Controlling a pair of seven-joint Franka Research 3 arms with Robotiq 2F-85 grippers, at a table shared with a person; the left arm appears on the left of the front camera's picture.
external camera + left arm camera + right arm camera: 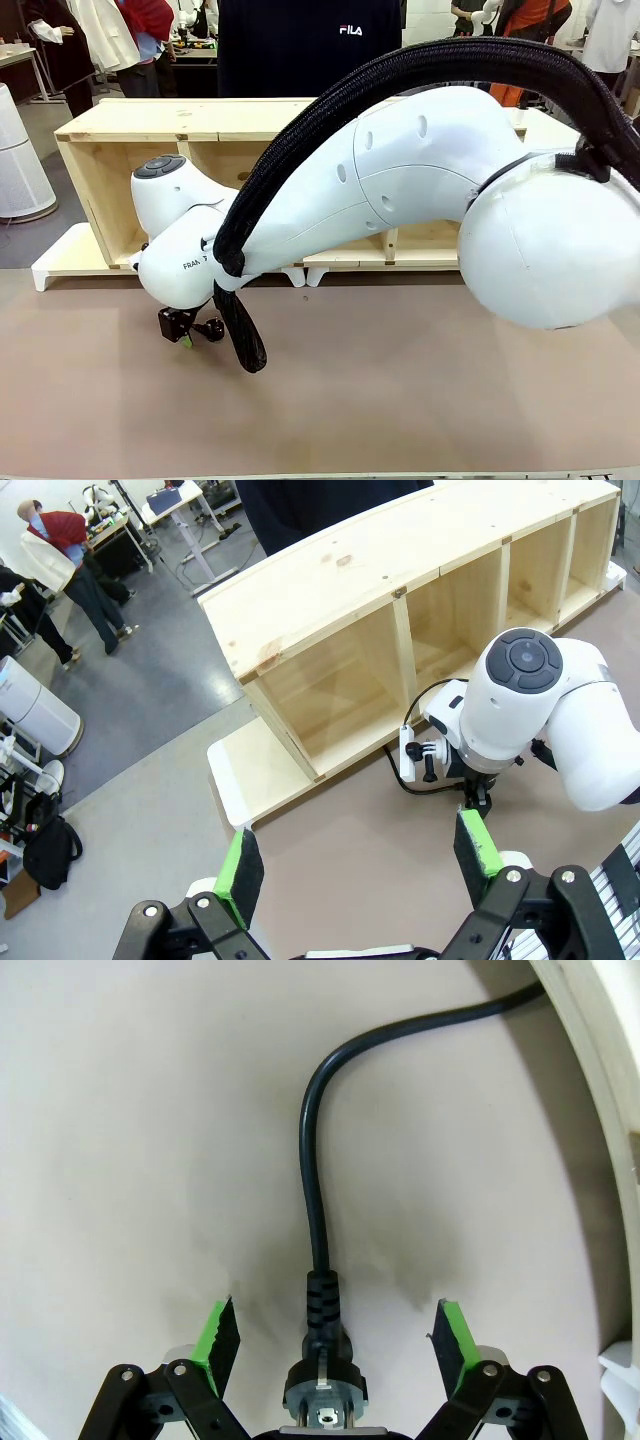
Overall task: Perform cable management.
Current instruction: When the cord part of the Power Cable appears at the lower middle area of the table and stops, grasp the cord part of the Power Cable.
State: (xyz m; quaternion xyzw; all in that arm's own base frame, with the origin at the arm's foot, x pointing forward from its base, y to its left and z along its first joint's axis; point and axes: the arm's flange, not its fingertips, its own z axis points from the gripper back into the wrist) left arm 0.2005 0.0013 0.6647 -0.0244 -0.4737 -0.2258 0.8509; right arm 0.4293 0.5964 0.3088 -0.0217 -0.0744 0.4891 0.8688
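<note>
**Front view.** The right arm (400, 170) comes in from the right side and reaches across the table (420, 400) to its far left part. A black braided hose (245, 340) hangs along the arm. The right gripper (186, 328) points down, close to the table surface. It is just in front of the left end of the wooden shelf (180, 125), which lies along the far edge. From here the claw is small and half covered by the wrist, so I cannot tell its opening. A person in a dark shirt (300, 40) stands behind the shelf.

**Left wrist view.** The left gripper (360, 862) hangs high above the left part of the table (350, 825). Its green pads (240, 875) are wide apart and nothing is between them. Below it, the white wrist of the right arm (530, 690) is beside the open compartments of the shelf (330, 580). A thin black line curves on the table next to that wrist. It is probably the cable (420, 788), but it is too small to be sure.

**Right wrist view.** This view gives the detail that the other two do not. The right gripper (335, 1335) is fully open. The plug (322, 1375) lies on the table (120, 1160) between the two fingers and touches neither pad, with its face toward the camera. The cable (312, 1180) runs away from the plug, bends, and goes to the wooden shelf (610, 1160) at the upper right.
</note>
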